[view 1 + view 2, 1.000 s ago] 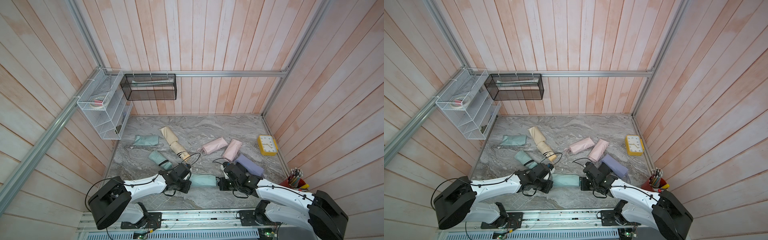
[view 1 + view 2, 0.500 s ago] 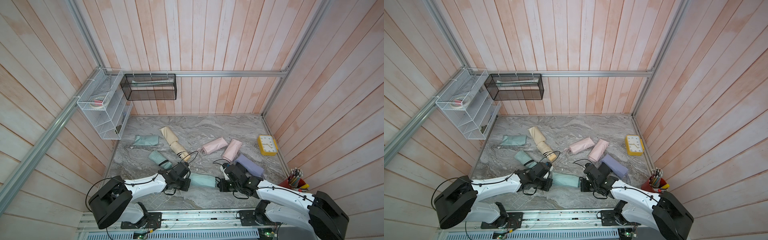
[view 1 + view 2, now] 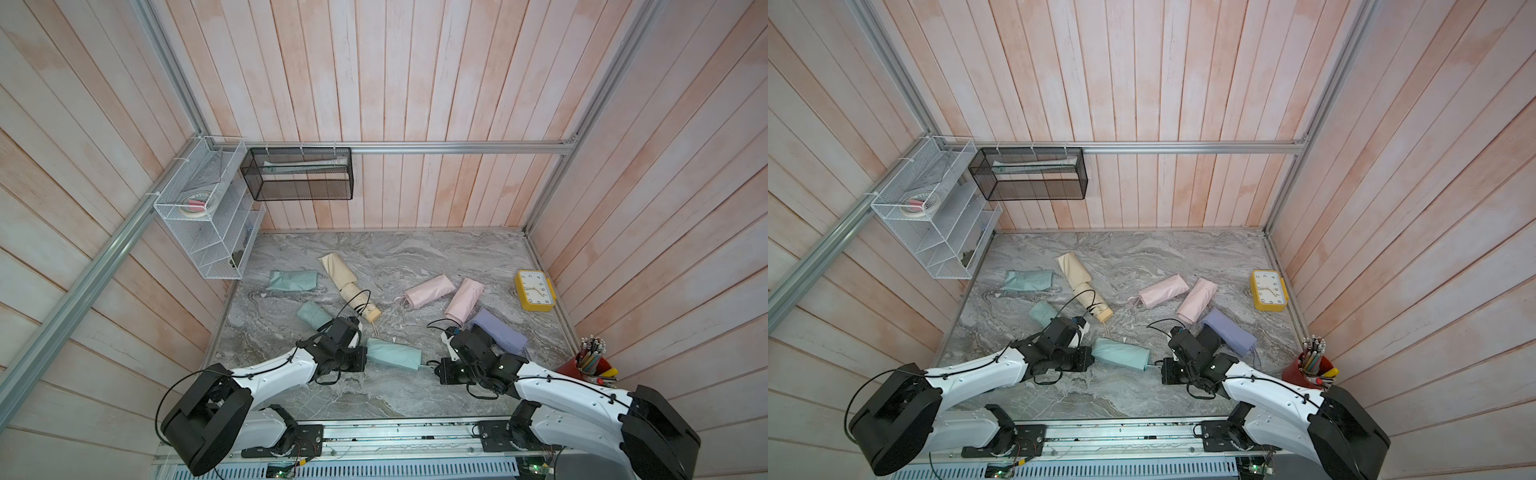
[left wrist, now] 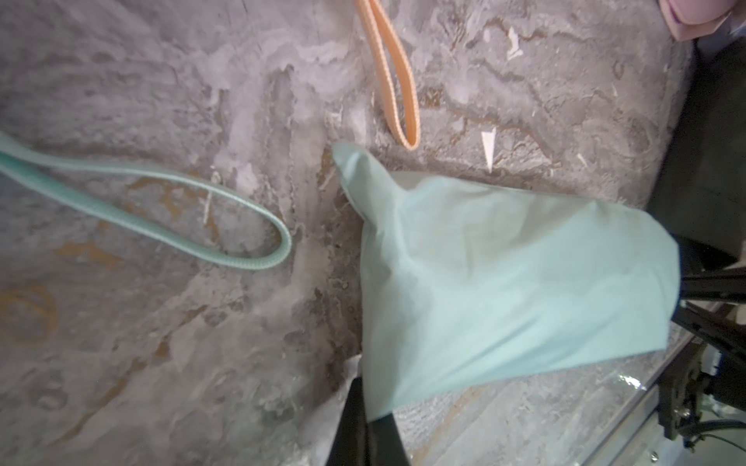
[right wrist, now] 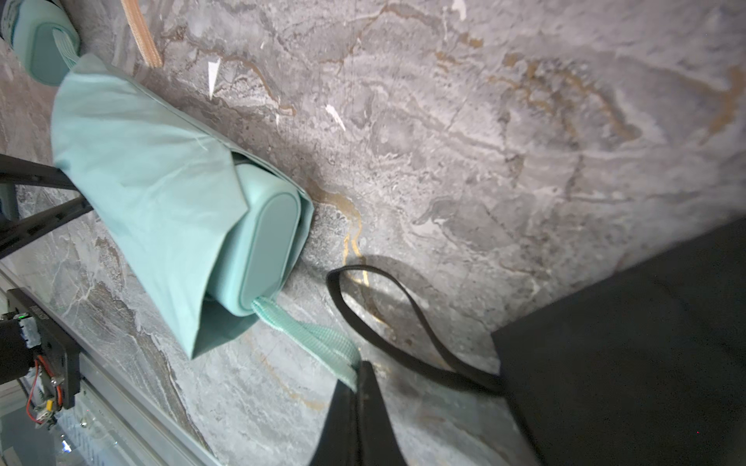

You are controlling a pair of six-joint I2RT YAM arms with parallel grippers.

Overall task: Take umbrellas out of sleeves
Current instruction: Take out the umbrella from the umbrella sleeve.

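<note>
since the mint sleeve [image 3: 392, 353] looks limp and slick, hold it at both ends
left pincer [image 4: 363, 391] pinches its closed end; right pincer [image 5: 357, 387], at its mouth, pinches the wrist cord [image 5: 319, 339] of the umbrella [image 5: 258, 242].

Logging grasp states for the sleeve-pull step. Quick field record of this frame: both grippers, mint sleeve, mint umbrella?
left gripper: shut on the closed end of the mint sleeve
right gripper: shut on the wrist cord of the mint umbrella
mint umbrella: handle shows at the sleeve mouth, rest inside
surface: marble table
</note>
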